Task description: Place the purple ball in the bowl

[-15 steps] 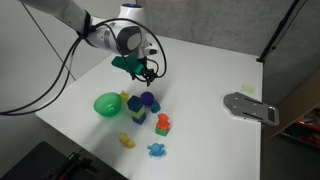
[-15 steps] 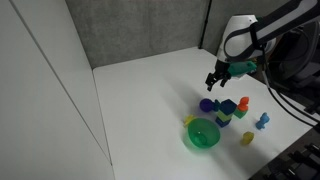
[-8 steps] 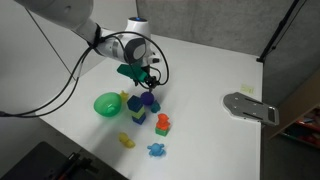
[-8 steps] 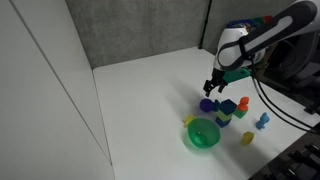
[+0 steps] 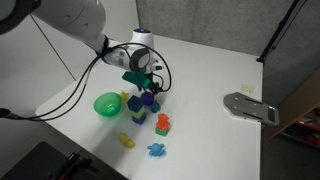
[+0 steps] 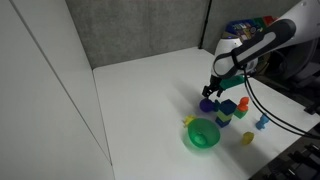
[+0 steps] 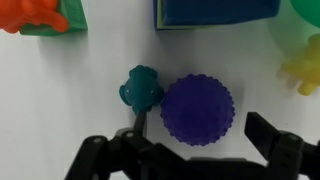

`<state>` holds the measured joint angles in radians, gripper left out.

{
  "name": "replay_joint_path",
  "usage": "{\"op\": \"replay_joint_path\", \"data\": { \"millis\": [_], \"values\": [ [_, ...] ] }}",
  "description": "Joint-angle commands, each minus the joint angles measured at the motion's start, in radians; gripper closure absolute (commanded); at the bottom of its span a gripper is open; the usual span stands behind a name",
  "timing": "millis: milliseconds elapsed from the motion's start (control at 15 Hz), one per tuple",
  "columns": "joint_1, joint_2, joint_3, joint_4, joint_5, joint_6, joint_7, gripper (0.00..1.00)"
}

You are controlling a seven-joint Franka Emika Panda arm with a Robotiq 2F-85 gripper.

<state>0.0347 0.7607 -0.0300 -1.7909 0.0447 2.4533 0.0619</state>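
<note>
The purple ball [image 7: 197,108] has a bumpy surface and lies on the white table, touching a small teal toy [image 7: 142,88]. It shows in both exterior views [image 5: 148,101] [image 6: 206,104]. My gripper [image 7: 195,140] is open, with one finger on each side of the ball and just above it. It hangs low over the ball in both exterior views [image 5: 146,88] [image 6: 211,92]. The bright green bowl [image 5: 106,104] [image 6: 203,134] stands empty beside the toy cluster, a short way from the ball.
Blue and green blocks [image 5: 137,114] [image 6: 226,110], an orange toy on a green block [image 5: 163,124], a yellow toy [image 5: 127,141] and a blue toy [image 5: 156,150] crowd around the ball. A grey metal plate [image 5: 250,107] lies at the table's right edge.
My gripper has moved down and toward the toy cluster, from above the table to right over the purple ball. The toys have not moved.
</note>
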Motion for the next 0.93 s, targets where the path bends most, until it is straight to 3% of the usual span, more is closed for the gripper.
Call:
{"op": "replay_joint_path", "data": {
  "millis": [0,800,867],
  "values": [
    [0.003,0.046,-0.006,0.048,-0.016,0.0,0.021,0.0],
    [0.017,0.126,0.002,0.093,-0.02,-0.009,0.013,0.0],
    [0.019,0.129,0.001,0.096,-0.021,-0.01,0.013,0.1]
  ]
}}
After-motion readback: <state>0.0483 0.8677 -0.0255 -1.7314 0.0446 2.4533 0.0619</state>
